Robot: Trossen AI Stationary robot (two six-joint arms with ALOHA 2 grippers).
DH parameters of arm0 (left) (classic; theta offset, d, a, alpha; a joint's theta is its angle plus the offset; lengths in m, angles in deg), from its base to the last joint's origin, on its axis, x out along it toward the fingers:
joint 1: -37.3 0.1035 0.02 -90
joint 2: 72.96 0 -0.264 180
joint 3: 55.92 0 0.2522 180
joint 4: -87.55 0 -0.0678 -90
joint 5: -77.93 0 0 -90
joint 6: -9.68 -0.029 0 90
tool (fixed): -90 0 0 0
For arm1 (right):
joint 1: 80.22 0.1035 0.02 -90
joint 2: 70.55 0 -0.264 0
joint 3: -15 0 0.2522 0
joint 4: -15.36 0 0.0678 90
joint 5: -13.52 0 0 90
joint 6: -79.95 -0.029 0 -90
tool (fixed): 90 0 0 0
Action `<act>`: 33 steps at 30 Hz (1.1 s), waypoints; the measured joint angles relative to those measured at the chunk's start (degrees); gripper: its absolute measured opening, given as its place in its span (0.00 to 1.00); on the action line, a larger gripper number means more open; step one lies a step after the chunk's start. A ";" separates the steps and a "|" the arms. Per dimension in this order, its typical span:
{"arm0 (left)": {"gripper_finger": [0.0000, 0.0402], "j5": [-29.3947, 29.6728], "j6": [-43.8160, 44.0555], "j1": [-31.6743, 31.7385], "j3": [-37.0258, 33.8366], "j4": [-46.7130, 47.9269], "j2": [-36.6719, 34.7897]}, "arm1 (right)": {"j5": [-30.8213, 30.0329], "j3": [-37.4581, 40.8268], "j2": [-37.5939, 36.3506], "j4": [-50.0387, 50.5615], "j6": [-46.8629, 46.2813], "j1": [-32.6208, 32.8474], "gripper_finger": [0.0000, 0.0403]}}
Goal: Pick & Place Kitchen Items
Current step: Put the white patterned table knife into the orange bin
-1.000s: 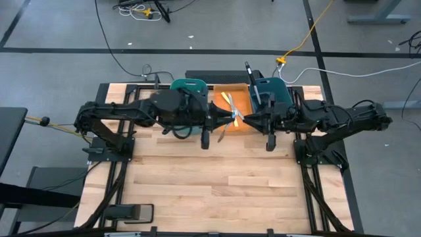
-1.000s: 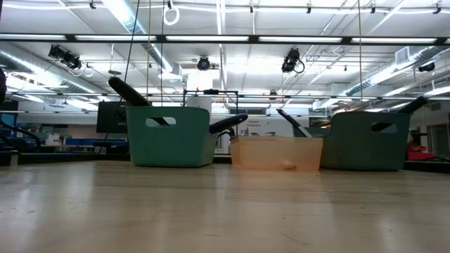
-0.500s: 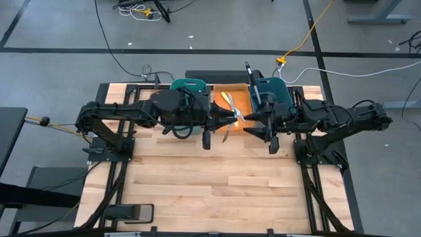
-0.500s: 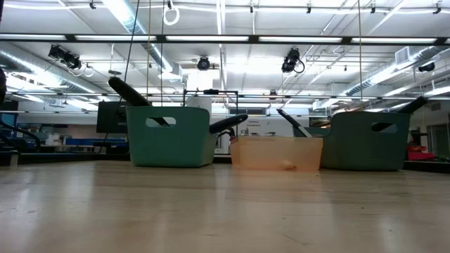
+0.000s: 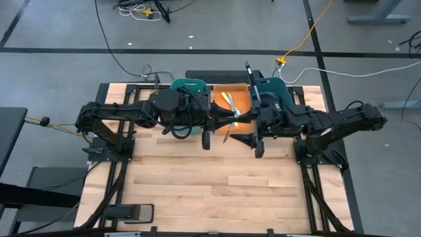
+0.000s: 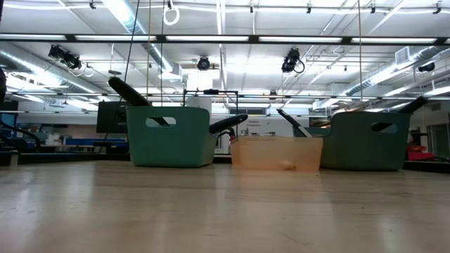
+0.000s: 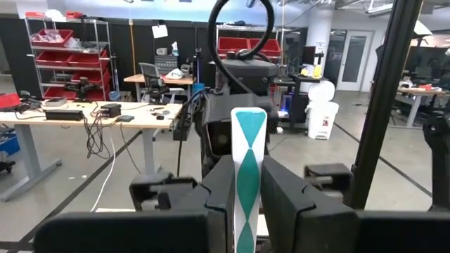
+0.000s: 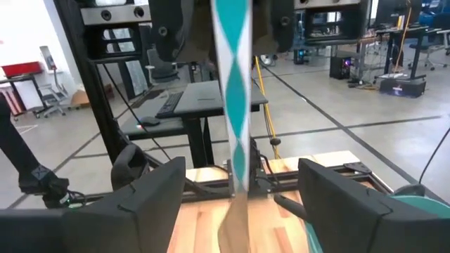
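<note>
Two knives (image 5: 229,104) in orange tray (image 5: 242,94)

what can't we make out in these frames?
- Knife, lower end: left wrist view, hidden between the left fingers.
- Bins contents: low view, walls hide them.
- Utensils in the tray: high view, too small, partly under the arms.

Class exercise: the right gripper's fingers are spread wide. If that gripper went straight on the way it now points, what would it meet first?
Most likely the teal-and-white patterned knife held in the left gripper, which hangs directly between the open fingers of the right gripper. Beyond it sits the left arm itself. Depth is unclear, so the gap cannot be judged.
</note>
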 joint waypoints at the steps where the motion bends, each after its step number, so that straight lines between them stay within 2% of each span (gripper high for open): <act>1: 0.13 0.00 0.00 0.00 0.00 0.03 0.00 | -0.02 0.00 0.61 -0.68 0.01 0.00 0.70; 10: 0.13 0.02 0.00 0.00 0.00 0.23 0.00 | -0.15 0.00 3.71 -4.97 0.93 0.00 0.69; 30: 0.13 -1.02 -0.19 0.21 0.00 1.96 0.00 | -0.20 0.00 2.67 -5.75 3.19 0.00 0.59; 33: 0.13 -1.01 -0.09 0.79 0.00 1.95 0.00 | -1.65 0.00 2.67 -5.67 4.62 0.02 0.58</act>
